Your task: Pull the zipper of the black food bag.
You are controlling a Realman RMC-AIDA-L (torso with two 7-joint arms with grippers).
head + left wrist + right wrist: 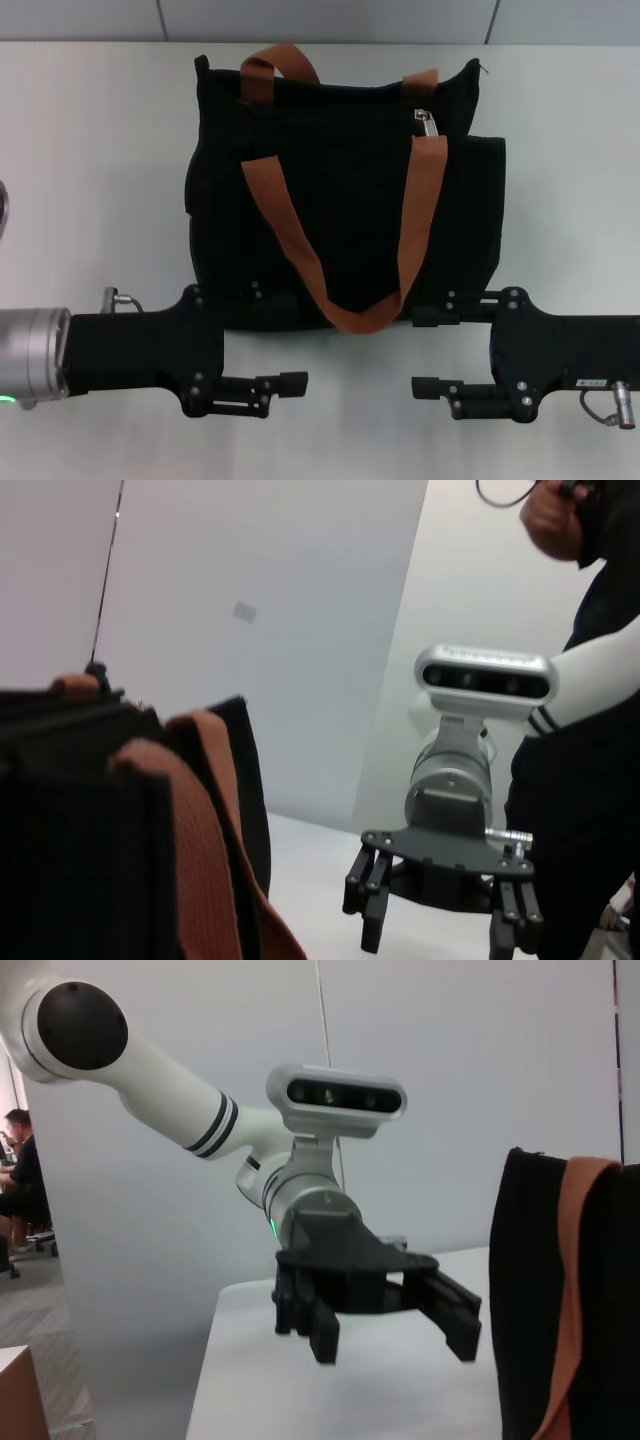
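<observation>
The black food bag (340, 210) stands upright on the white table (90, 150), with two rust-orange strap handles (300, 255). The silver zipper pull (426, 122) sits on the zip line at the bag's upper right. My left gripper (290, 340) is open and empty at the bag's near left edge. My right gripper (428, 350) is open and empty at the bag's near right edge. The left wrist view shows the bag (70, 830) close by and the right gripper (445, 920) beyond it. The right wrist view shows the bag's side (530, 1290) and the left gripper (395, 1335).
A round metal object (2, 210) shows at the table's left edge. A person in black (590, 780) stands beyond the right arm. The table's far edge meets a grey wall (320, 20).
</observation>
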